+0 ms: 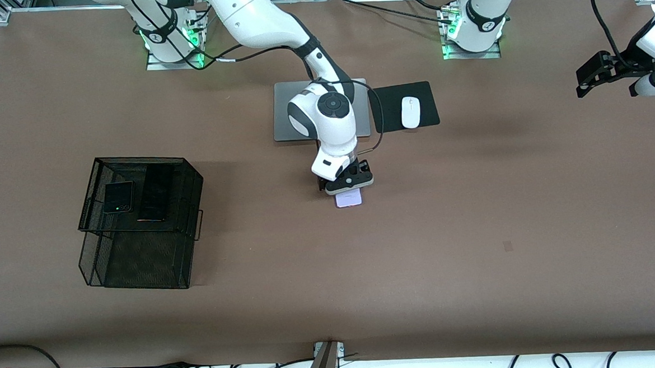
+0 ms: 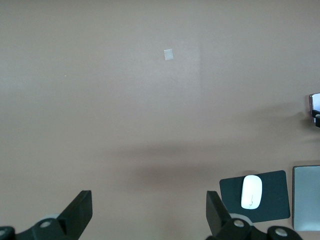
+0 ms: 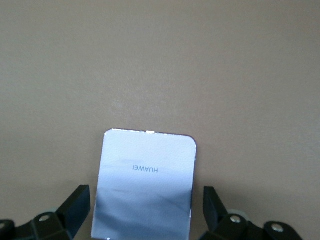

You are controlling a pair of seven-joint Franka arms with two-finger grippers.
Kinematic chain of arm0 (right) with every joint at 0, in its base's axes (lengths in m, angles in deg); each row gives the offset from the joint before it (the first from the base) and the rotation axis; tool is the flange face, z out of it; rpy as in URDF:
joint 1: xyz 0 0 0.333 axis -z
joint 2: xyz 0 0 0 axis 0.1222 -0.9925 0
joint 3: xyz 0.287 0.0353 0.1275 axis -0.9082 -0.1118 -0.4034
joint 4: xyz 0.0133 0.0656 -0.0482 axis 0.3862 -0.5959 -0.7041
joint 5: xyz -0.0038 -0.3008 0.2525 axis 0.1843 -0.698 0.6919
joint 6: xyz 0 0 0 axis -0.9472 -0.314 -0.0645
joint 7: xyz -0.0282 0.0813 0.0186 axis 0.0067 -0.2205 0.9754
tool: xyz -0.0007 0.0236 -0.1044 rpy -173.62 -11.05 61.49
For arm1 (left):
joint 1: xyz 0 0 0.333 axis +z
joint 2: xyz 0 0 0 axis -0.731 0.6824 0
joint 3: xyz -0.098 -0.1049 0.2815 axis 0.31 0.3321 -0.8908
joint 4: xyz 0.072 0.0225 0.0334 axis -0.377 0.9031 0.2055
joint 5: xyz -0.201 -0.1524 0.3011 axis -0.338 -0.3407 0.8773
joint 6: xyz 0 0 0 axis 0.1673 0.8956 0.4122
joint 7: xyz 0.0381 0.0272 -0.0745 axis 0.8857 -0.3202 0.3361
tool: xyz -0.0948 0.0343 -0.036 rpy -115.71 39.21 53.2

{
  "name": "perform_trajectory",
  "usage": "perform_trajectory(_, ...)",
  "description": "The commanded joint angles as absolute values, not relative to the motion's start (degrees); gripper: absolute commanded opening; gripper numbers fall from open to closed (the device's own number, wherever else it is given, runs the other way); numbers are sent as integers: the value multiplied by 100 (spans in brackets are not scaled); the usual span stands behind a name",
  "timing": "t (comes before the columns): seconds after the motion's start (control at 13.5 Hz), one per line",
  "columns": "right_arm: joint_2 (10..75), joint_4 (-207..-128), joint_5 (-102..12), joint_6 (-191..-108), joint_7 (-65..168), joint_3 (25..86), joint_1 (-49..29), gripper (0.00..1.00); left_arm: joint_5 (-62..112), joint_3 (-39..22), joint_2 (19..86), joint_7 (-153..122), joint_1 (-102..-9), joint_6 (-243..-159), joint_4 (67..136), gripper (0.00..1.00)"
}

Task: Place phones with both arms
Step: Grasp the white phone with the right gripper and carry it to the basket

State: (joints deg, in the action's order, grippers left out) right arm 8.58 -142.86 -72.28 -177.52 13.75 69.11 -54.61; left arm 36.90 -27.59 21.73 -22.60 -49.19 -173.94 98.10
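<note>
two black phones seen lodged in mesh basket; lavender phone left on table, straddled by spread right gripper, ungripped. left gripper parked aloft, fingers spread.

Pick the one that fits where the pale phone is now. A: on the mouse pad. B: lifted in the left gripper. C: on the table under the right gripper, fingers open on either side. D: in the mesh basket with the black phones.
C: the pale phone lies flat on the table under the right gripper, whose open fingers straddle it.
</note>
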Motion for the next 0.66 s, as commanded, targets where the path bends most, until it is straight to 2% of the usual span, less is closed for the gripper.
perform_trajectory(0.0,714,-14106,-7233,-17804,1402,6920,-5468,100,3649,-2803,2245,-2171,-4978,-17418,9678,100)
perform_trajectory(0.07,714,-14098,-7233,-17804,1402,6920,-5468,100,3649,-2786,2254,-2179,-4987,-17417,9669,100)
perform_trajectory(0.15,723,-14098,-7233,-17795,1411,6920,-5468,80,3649,-2786,2245,-2171,-4987,-17409,9668,100)
perform_trajectory(0.22,749,-14098,-7241,-17752,1429,6929,-5477,47,3640,-2786,2245,-2171,-4987,-17409,9668,100)
perform_trajectory(0.3,802,-14098,-7233,-17682,1455,6929,-5459,25,3640,-2794,2245,-2171,-4978,-17417,9660,100)
perform_trajectory(0.37,889,-14071,-7215,-17472,1464,6981,-5459,19,3649,-2794,2245,-2171,-4978,-17409,9660,100)
perform_trajectory(0.59,1564,-14001,-7189,-16446,1499,7148,-5337,16,3649,-2777,2245,-2171,-4987,-17409,9651,100)
